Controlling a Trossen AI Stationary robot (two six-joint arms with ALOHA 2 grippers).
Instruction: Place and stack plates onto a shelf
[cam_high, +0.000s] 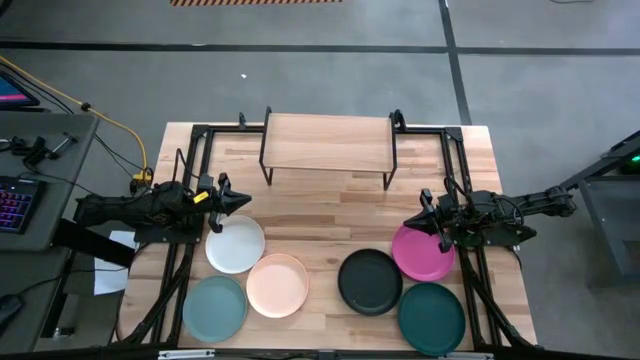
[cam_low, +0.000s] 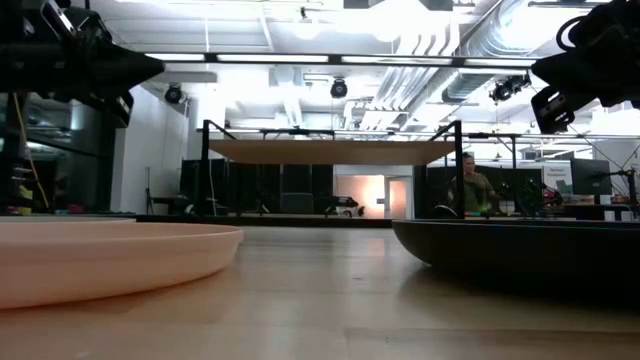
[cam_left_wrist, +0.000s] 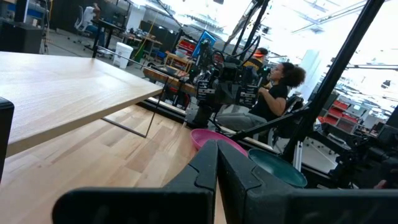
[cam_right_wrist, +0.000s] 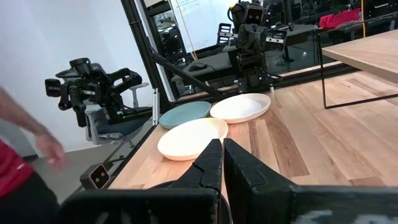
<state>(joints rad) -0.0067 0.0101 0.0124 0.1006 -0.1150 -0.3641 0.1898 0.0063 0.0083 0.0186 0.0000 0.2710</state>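
Observation:
Six plates lie flat on the butcher-block table: white (cam_high: 236, 245), peach (cam_high: 277, 285) and pale blue-green (cam_high: 214, 308) on the left, black (cam_high: 370, 281), magenta (cam_high: 422, 252) and dark teal (cam_high: 432, 316) on the right. The shelf (cam_high: 328, 143) stands on thin black legs at the far edge, its board bare. My left gripper (cam_high: 243, 203) hovers shut just beyond the white plate's far rim. My right gripper (cam_high: 422, 217) hovers shut over the magenta plate's far left rim. Both wrist views show the fingertips closed together, left (cam_left_wrist: 217, 163) and right (cam_right_wrist: 222, 160). In the low view both grippers hang well above the tabletop.
Black frame rails (cam_high: 195, 180) run along both table sides beside the arms. Open tabletop (cam_high: 330, 215) lies between the shelf and the plates. A seated person (cam_left_wrist: 280, 93) shows beyond the right edge, and a blurred hand (cam_right_wrist: 46, 146) beyond the left side.

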